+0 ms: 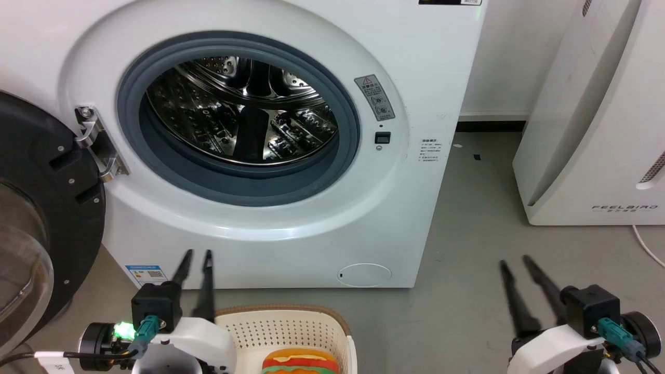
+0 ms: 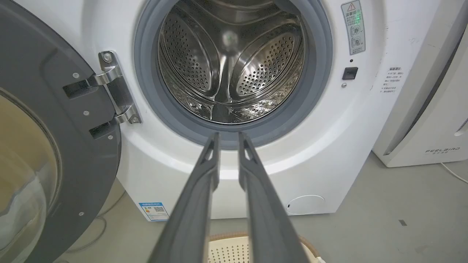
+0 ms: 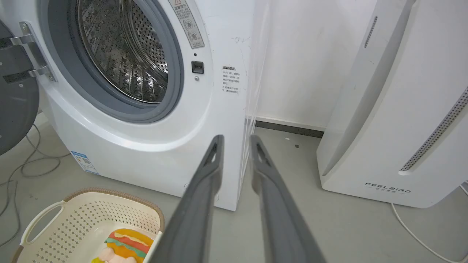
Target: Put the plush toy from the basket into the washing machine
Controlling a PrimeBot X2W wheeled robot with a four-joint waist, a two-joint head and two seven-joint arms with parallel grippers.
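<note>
Lying in the basket (image 1: 283, 324), the toy (image 1: 298, 362) sat at the bottom edge of the head view, orange bun up, with red, green and yellow layers. The basket stood on the floor (image 1: 467, 249) just before the washer (image 1: 431, 78), whose door (image 1: 47, 208) was swung wide to the left, showing the steel drum (image 1: 244, 114). The left tool (image 1: 198, 253) hung above the basket's left rear corner, its fingers a little apart and holding nothing, aimed at the washer's front below the porthole. The right tool (image 1: 514, 261) hovered over the floor well to the right of the basket, fingers likewise parted and empty — pointing toward the gap between the washer and the white FEELBIRD unit (image 1: 597, 130).
</note>
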